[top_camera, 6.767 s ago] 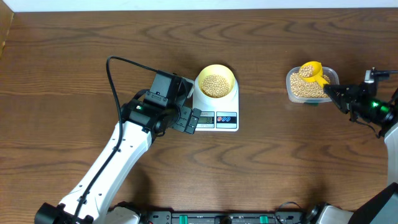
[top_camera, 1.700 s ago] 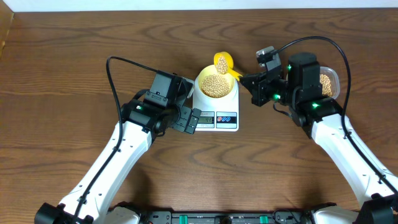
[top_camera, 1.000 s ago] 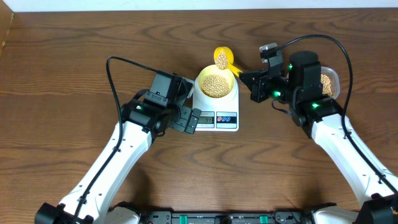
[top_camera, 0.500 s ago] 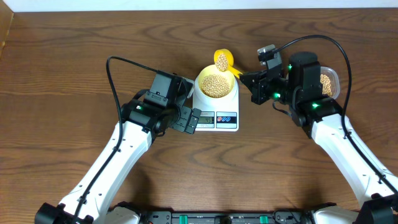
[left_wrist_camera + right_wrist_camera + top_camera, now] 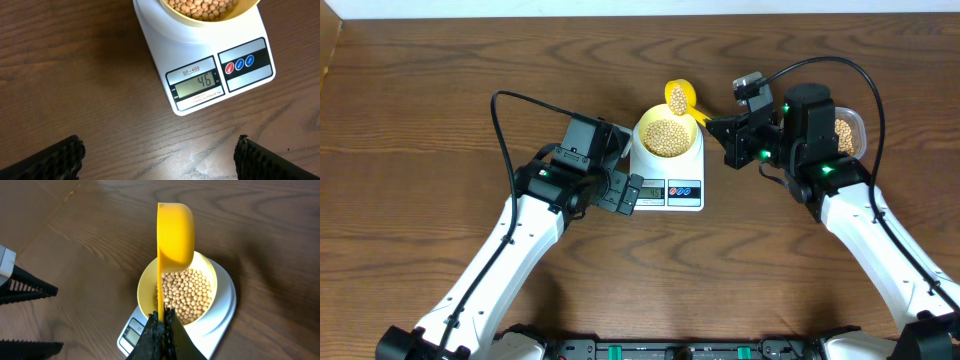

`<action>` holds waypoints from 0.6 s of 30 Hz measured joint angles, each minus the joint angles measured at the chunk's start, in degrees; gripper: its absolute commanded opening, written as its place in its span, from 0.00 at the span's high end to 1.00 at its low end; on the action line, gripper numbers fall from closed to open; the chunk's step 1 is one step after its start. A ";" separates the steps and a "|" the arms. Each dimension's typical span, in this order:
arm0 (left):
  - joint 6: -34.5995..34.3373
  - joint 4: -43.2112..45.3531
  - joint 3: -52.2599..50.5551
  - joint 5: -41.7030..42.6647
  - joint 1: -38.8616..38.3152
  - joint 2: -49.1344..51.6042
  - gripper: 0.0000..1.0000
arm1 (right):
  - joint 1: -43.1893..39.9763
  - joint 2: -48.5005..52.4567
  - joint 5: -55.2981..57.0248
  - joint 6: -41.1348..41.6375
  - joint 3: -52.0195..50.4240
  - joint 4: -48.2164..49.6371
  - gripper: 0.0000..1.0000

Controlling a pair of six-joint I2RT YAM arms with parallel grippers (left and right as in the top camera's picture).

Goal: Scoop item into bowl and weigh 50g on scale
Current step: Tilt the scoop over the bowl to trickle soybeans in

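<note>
The right gripper [image 5: 161, 330], jaws pinching the yellow scoop [image 5: 175, 235] by its handle, holds it over the bowl [image 5: 145, 287] of beans [image 5: 187, 295] on the scale [image 5: 155, 45], which reads 46. The left gripper [image 5: 160, 157] has its jaws spread wide.

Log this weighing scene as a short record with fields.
scale: white rounded-rectangular digital kitchen scale, display reads 46
bowl: small round pale-yellow bowl, on the scale, holding tan round beans
scoop: yellow long-handled scoop, carrying beans above the bowl's far rim
right pincer: shut on the scoop's handle
left pincer: open, empty, near the scale
</note>
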 measured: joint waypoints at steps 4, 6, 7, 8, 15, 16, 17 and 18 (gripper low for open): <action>0.00 0.00 0.00 0.00 0.00 0.00 0.02 | 0.00 0.00 -1.09 1.27 0.00 0.76 0.99; 0.00 0.00 0.00 -0.02 0.00 0.00 0.02 | 0.00 0.00 -1.60 1.90 0.00 1.36 0.99; 0.00 0.00 0.00 0.00 0.00 0.00 0.02 | 0.00 0.00 -1.77 2.21 0.00 1.70 0.99; 0.00 0.00 0.00 -0.02 0.00 0.00 0.02 | 0.00 0.00 -1.95 2.54 0.00 2.16 0.99; 0.00 0.00 0.00 0.00 0.00 0.00 0.02 | 0.00 0.00 -2.43 3.58 0.00 2.67 0.99; 0.00 0.00 0.00 0.00 0.00 0.00 0.02 | 0.00 0.00 -2.43 3.61 0.00 2.67 0.99; 0.00 0.00 0.00 0.00 0.00 0.00 0.02 | 0.00 0.00 -2.43 3.61 0.00 2.64 0.99; 0.00 0.00 0.00 0.00 0.00 0.00 0.02 | 0.00 0.00 -2.40 3.54 0.00 2.51 0.99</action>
